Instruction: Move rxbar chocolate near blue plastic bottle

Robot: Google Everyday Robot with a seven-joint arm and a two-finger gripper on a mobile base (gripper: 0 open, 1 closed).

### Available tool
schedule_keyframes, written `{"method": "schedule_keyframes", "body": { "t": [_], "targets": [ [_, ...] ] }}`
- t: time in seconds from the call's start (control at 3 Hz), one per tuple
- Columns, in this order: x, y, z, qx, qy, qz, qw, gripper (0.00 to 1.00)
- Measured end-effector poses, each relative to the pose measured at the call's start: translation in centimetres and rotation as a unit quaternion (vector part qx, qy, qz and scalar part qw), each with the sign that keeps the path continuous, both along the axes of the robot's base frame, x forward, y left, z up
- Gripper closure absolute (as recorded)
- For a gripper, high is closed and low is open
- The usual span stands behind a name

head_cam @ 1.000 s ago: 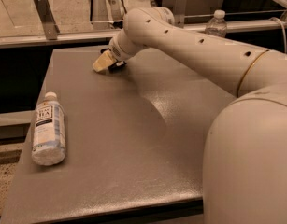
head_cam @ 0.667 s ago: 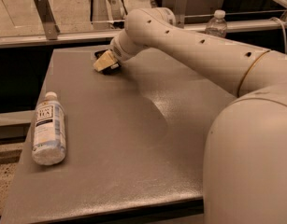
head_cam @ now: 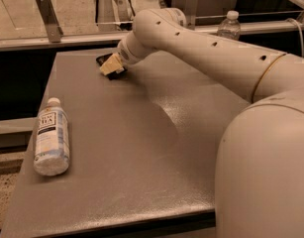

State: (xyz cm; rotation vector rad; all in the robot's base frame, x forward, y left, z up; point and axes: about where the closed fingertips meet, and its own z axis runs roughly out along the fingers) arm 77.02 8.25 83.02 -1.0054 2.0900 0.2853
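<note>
The rxbar chocolate (head_cam: 104, 60) is a small flat black wrapper at the far left part of the grey table (head_cam: 141, 148). My gripper (head_cam: 112, 66) is down on it, covering most of it, so only its dark edges show. The blue plastic bottle (head_cam: 51, 139) lies on its side near the table's left front edge, white cap pointing away, well apart from the bar and the gripper. My white arm (head_cam: 211, 53) reaches across from the right.
A slim clear water bottle (head_cam: 229, 26) stands behind the table's far right edge on a ledge. A metal bracket (head_cam: 46, 16) stands behind the far left. My robot's large white body (head_cam: 270, 162) fills the right foreground.
The gripper has stayed at the bar at the far left of the table, shifting only slightly. The bottle has not moved.
</note>
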Motion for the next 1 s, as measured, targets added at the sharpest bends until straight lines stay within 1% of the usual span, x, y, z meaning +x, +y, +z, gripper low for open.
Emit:
{"method": "schedule_keyframes", "body": {
  "t": [1.0],
  "targets": [
    [-0.01,-0.01,0.19,0.000,0.000,0.000,1.0000,1.00]
  ]
}}
